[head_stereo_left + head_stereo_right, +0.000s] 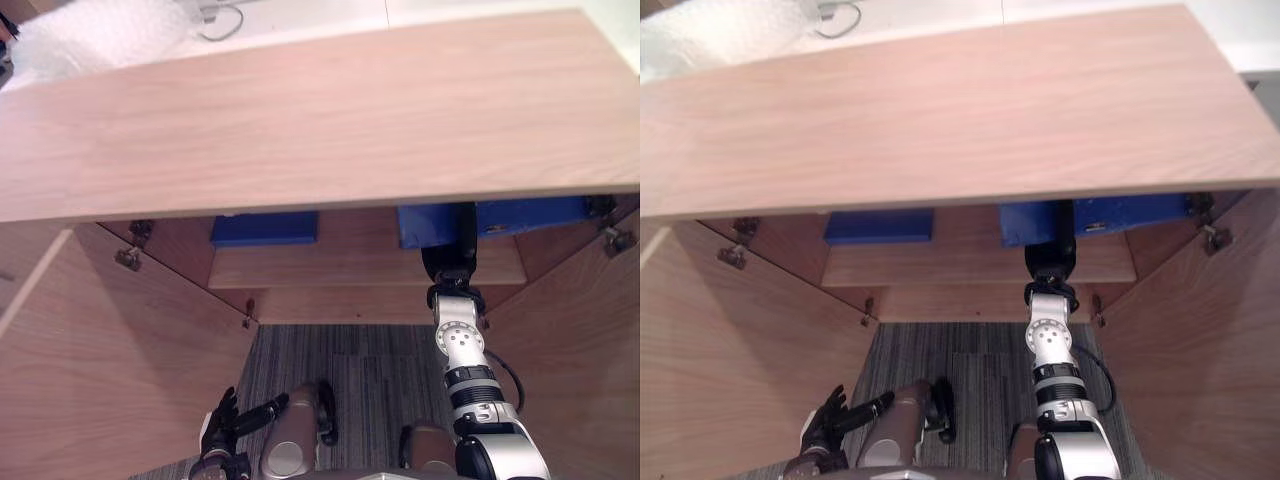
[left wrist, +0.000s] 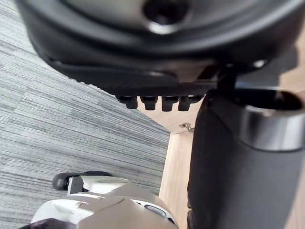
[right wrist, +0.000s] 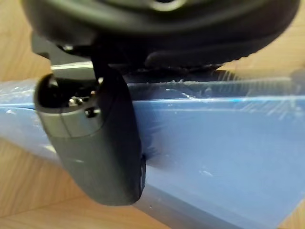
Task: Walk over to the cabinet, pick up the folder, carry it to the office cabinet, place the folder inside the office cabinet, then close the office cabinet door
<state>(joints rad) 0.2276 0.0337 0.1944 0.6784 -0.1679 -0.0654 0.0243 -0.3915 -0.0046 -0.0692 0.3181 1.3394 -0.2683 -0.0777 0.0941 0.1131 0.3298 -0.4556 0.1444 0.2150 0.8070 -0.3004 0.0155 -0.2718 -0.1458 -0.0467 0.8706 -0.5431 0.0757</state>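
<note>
The cabinet (image 1: 320, 110) stands open, and I am looking down over its pale wooden top. Bubble wrap (image 1: 90, 35) lies on the white surface past the top's far left corner. The left door (image 1: 100, 340) is swung wide, with its hinge (image 1: 128, 258) bare on the side wall. Just off that door's lower edge the left hand (image 1: 222, 428) hangs low over the striped grey carpet (image 1: 350, 360), fingers loosely spread and holding nothing.

Inside, a flat blue thing (image 1: 265, 228) lies at the left end of the shelf (image 1: 360, 265), half hidden under the top's front edge. Well apart from it, at the shelf's right end, is the folder (image 1: 530, 215), blue and wrapped in clear film, its front edge showing below the top. The right arm reaches straight in to it. The right hand (image 3: 95, 143) grips the folder with its thumb pressed flat on the upper face; the fingers are hidden. The right door (image 1: 580, 330) is open as well.
</note>
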